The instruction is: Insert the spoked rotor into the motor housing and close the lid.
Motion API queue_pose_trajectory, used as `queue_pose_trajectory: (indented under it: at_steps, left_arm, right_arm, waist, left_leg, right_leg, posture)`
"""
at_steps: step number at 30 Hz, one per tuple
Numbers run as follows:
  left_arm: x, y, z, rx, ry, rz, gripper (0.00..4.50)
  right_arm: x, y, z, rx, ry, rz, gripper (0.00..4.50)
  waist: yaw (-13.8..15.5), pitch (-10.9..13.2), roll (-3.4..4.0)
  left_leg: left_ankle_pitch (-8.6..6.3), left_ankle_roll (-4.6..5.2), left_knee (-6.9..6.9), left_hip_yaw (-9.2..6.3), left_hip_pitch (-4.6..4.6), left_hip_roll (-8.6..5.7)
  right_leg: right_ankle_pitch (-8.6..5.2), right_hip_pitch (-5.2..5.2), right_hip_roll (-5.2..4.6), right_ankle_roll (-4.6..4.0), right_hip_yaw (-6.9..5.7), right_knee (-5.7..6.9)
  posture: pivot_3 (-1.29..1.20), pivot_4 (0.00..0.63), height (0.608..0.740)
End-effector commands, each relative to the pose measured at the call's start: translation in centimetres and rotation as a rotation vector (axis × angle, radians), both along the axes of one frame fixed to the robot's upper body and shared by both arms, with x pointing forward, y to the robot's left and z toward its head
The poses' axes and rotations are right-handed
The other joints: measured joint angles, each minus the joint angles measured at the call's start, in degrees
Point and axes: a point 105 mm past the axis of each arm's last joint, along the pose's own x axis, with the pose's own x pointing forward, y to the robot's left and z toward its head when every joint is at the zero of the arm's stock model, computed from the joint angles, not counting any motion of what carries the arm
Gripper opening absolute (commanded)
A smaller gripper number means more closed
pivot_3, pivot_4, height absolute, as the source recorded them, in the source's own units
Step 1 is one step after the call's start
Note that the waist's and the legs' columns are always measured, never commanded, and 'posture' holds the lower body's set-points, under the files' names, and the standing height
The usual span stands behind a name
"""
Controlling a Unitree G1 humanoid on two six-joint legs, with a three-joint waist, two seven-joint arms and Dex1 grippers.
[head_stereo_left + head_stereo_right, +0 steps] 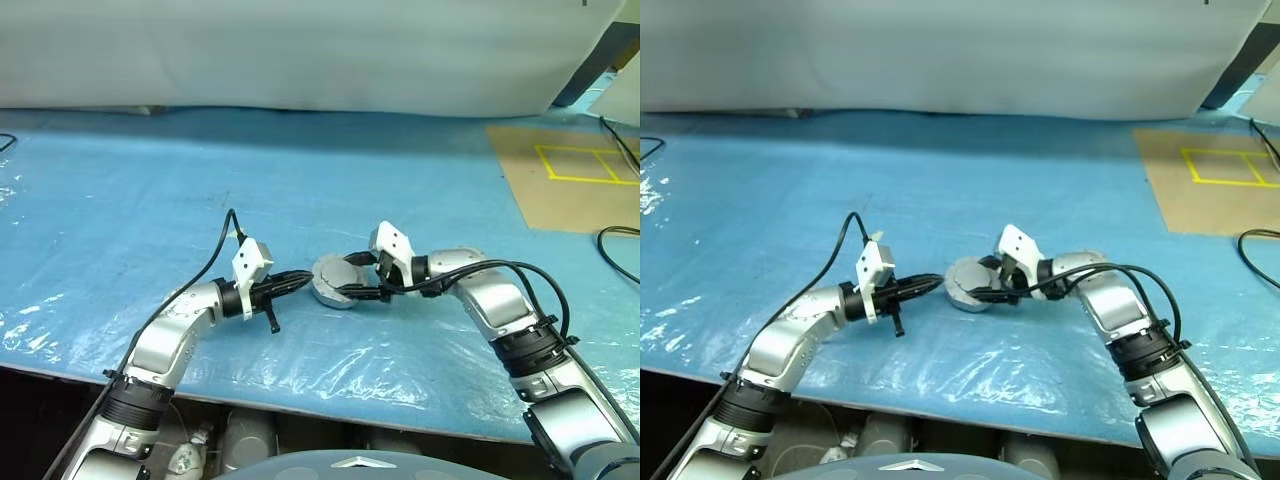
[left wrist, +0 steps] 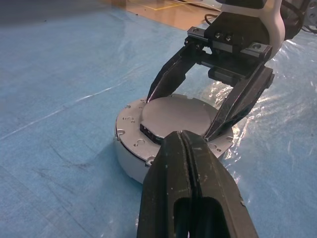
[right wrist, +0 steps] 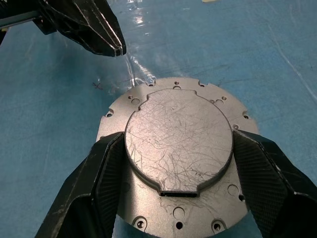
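Motor housing point(image 1: 335, 282) sits flat on the blue-covered desk point(image 1: 120, 190) near the front edge, about mid-width — wide open room toward the back and both sides. Round, no long axis; flat scratched face points up. Right gripper point(image 3: 173, 163) has fingers spread, pressed against the raised disc on top. Left gripper point(image 1: 303, 282) fingers pressed together, tip just beside the housing.

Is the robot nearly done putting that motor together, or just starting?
Near the end, it seems. The lid already lies on the motor housing, hiding any rotor inside. The right gripper straddles the lid with fingers spread; the left gripper waits shut beside it. Left: letting go, if the lid is fully seated.
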Motion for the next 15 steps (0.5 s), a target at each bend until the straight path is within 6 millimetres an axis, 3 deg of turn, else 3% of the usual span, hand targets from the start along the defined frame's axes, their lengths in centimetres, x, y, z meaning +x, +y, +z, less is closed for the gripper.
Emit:
queue_pose_trajectory:
  at_steps: [1,10,15]
  left_arm:
    - [0.0,-0.3,1.1,-0.020,-0.051,-0.010,0.00]
    - [0.2,-0.4,1.4,-0.025,-0.063,0.004,0.00]
    - [0.5,-1.1,1.5,-0.030,-0.066,0.000,0.00]
  right_arm:
    - [-1.3,-4.1,-6.5,-0.240,0.164,-0.138,3.00]
    - [-1.4,-3.0,-3.4,-0.075,0.100,-0.104,3.00]
    - [-1.1,-4.0,-4.5,-0.135,0.058,-0.114,3.00]
  waist:
    - [0.00,-0.10,-0.06]
    - [0.07,-0.22,-0.11]
    - [0.06,-0.22,-0.11]
  left_leg:
    - [0.00,0.00,-0.01,-0.04,0.02,0.00]
    - [0.00,0.00,-0.05,-0.05,-0.23,0.00]
    - [0.09,-0.16,-0.15,0.02,-0.60,-0.07]
  right_leg:
    - [0.00,0.01,0.00,0.00,0.01,0.00]
    - [0.00,-0.25,0.01,0.00,0.04,-0.01]
    - [0.15,-0.45,0.01,-0.28,0.02,-0.14]
  posture:
    - [0.00,0.150,0.740]
    - [0.00,0.150,0.740]
    - [0.00,0.150,0.740]
